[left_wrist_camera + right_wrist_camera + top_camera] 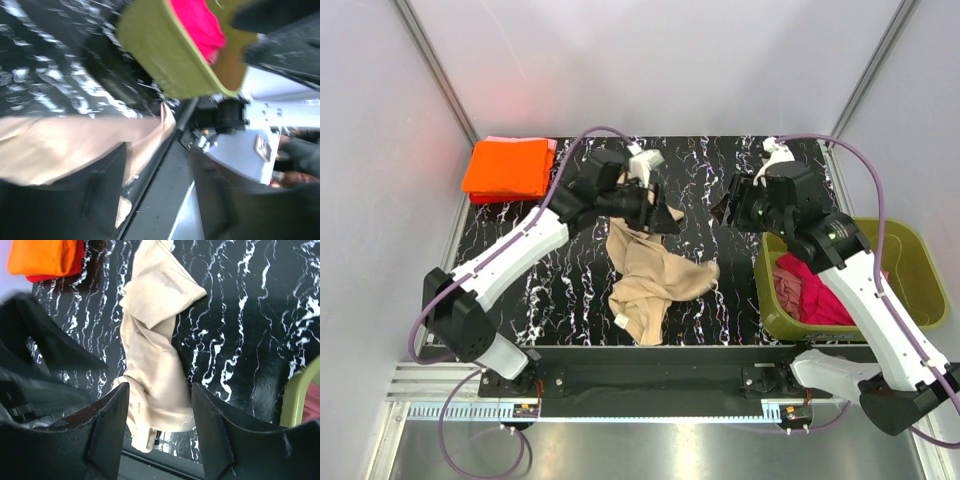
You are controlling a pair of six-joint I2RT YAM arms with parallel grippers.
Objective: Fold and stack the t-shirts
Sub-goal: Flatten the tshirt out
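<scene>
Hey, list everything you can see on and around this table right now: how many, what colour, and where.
tan-beige cloth t-shirt: one, tan-beige, crumpled mid-mat between the arms
bright orange folded t-shirt: one, orange, far left corner, on top of a stack
folded cloth beneath it: count unclear, red edge showing under the orange
magenta-red cloth t-shirt: one, magenta-red, bunched inside the tub
olive-green plastic tub: one, olive-green, right of the mat
black white-veined mat: one, black, covering the tabletop
left end effector: one, black, open, over the tan shirt's far end
right end effector: one, black, open, empty, above the mat's right side
</scene>
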